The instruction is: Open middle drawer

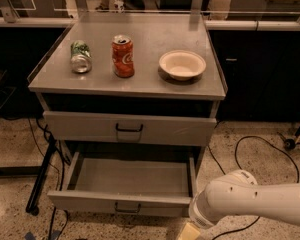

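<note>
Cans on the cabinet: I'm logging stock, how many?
2. A green can lies on its side at the left; a red can stands upright beside it. The gripper is low, by the open drawer.

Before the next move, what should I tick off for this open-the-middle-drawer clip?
1. middle drawer pulled out, inside showing: ok.
2. Its handle with nothing on it: ok.
3. gripper at the bottom edge of the view, below the drawer's right front corner; clear of the drawer: cannot tell.
4. top drawer shut: ok.
5. red can upright, green can on its side, bowl on top: ok.
</note>
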`<state>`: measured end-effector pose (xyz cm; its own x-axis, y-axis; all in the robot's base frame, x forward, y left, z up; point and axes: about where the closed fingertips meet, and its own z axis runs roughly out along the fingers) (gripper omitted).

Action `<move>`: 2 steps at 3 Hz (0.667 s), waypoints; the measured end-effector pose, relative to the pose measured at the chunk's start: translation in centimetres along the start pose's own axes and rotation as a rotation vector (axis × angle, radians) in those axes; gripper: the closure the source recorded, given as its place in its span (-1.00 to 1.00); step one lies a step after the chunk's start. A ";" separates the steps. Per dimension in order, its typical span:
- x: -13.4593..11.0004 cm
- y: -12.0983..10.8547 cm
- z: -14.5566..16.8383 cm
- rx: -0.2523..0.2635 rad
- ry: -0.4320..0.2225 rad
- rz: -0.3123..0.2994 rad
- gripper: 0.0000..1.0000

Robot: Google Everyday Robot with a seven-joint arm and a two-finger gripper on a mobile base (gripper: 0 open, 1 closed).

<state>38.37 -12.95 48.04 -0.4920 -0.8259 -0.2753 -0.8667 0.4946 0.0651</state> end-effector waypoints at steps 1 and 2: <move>0.0 0.0 0.0 0.000 0.000 0.000 -1.00; -0.8 -0.1 0.1 0.014 0.018 -0.022 -1.00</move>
<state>38.82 -12.36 48.19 -0.4748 -0.8412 -0.2587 -0.8760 0.4802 0.0462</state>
